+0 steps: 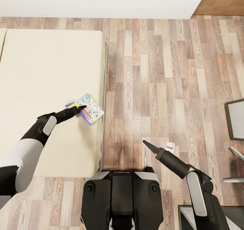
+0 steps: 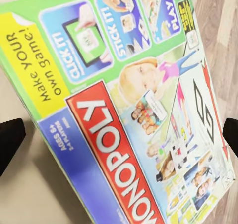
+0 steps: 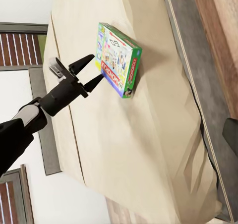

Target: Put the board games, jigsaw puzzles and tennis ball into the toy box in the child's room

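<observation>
One board game (image 1: 89, 109), a pale green Monopoly box, lies flat on the cream bed (image 1: 44, 70) close to its right edge. My left gripper (image 1: 77, 105) is open and hovers at the box's left end. In the left wrist view the box cover (image 2: 134, 115) spans the space between the two black fingertips (image 2: 10, 143). The right wrist view shows the left gripper (image 3: 97, 68) spread just short of the box (image 3: 118, 60), not touching it. My right gripper (image 1: 157, 143) hangs open over the wood floor, holding nothing.
Wood-plank floor (image 1: 159, 81) lies right of the bed, with a white wall (image 1: 101, 1) behind. A dark-framed grey panel (image 1: 236, 119) and thin metal parts (image 1: 234, 152) sit at the right edge. My black base (image 1: 122, 196) is at the bed's near corner.
</observation>
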Controlling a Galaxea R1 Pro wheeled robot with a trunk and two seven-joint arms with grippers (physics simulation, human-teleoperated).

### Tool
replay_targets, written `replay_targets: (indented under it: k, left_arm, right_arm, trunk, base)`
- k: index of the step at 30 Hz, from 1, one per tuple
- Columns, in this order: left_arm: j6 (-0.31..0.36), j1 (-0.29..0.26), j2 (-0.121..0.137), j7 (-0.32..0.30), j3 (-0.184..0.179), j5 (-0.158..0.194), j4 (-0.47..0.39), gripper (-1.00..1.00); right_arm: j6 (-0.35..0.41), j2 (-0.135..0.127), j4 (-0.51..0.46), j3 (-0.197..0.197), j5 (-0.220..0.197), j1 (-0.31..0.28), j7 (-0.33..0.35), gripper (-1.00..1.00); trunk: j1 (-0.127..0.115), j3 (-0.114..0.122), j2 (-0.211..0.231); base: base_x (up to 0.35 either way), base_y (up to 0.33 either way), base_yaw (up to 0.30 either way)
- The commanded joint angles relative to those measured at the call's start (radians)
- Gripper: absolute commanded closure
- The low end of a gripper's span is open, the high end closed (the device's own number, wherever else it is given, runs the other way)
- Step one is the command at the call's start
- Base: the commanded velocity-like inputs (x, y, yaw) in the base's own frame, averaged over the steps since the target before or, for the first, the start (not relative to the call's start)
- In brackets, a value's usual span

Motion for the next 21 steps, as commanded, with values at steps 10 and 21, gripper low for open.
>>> replay_targets:
  k: [10,21]
  left_arm:
    - [0.008,0.001,0.019,-0.040,0.002,0.005,-0.003,-1.00]
    - [0.003,0.001,0.045,-0.043,0.012,0.005,-0.002,-1.00]
  right_arm:
    - [0.006,0.001,0.000,-0.003,-0.001,0.000,0.003,-1.00]
    - [0.006,0.001,0.000,-0.004,-0.001,0.000,0.003,-1.00]
  trunk:
    - [0.001,-0.001,-0.002]
    - [0.001,-0.001,-0.002]
  base:
    - [0.000,0.000,0.000]
    - [0.000,0.000,0.000]
